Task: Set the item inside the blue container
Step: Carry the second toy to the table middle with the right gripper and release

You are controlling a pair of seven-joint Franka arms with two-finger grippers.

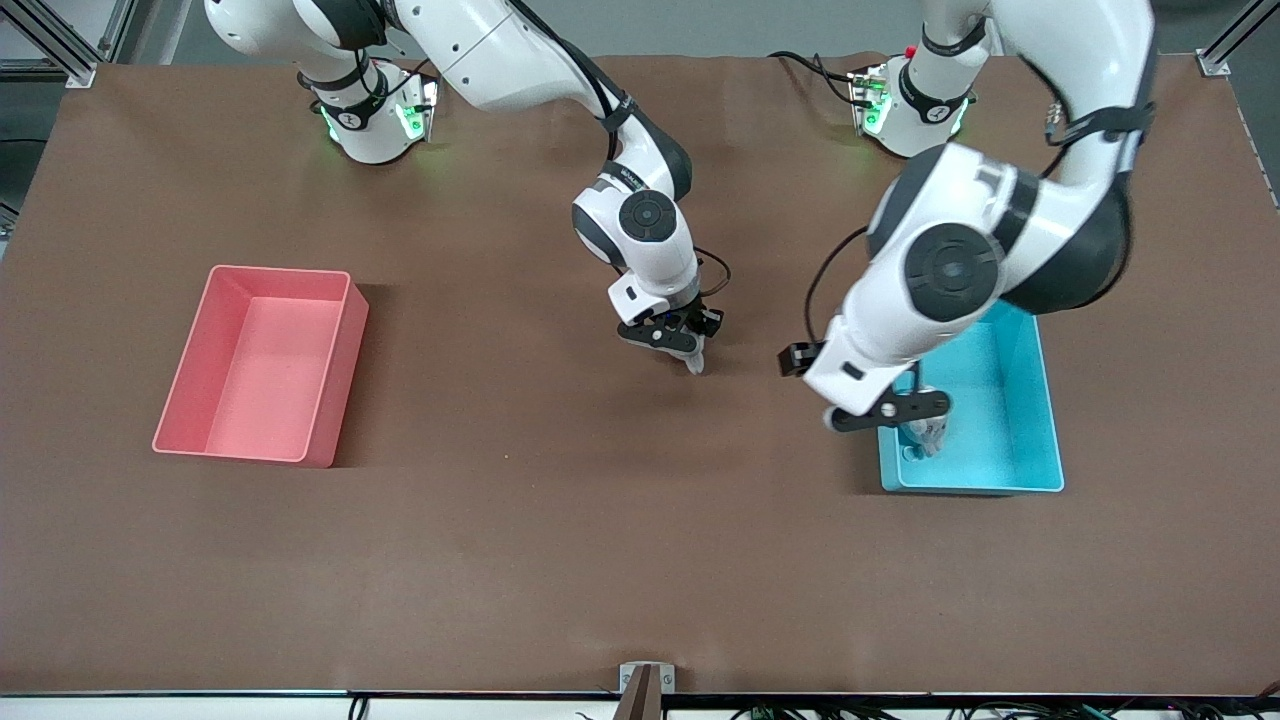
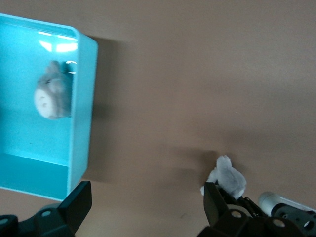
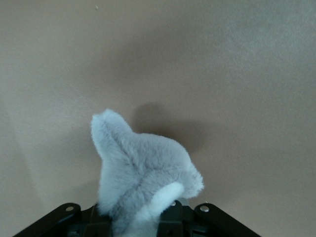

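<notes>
The blue container [image 1: 1040, 400] stands toward the left arm's end of the table, with a grey and white plush toy [image 1: 925, 437] lying in it. The same blue container [image 2: 81, 123] and plush toy [image 2: 52, 95] appear in the left wrist view. My left gripper [image 1: 905, 418] hangs open over the container's wall that faces the right arm's end, nothing between its fingers [image 2: 78, 203]. My right gripper [image 1: 688, 350] is low over the middle of the table, shut on a second grey plush toy [image 3: 140, 170] that sticks out past the fingertips [image 2: 226, 177].
A pink bin [image 1: 185, 385] of the same size stands toward the right arm's end of the table, nothing in it. Bare brown tabletop [image 1: 560, 520] lies between the two bins and toward the front camera.
</notes>
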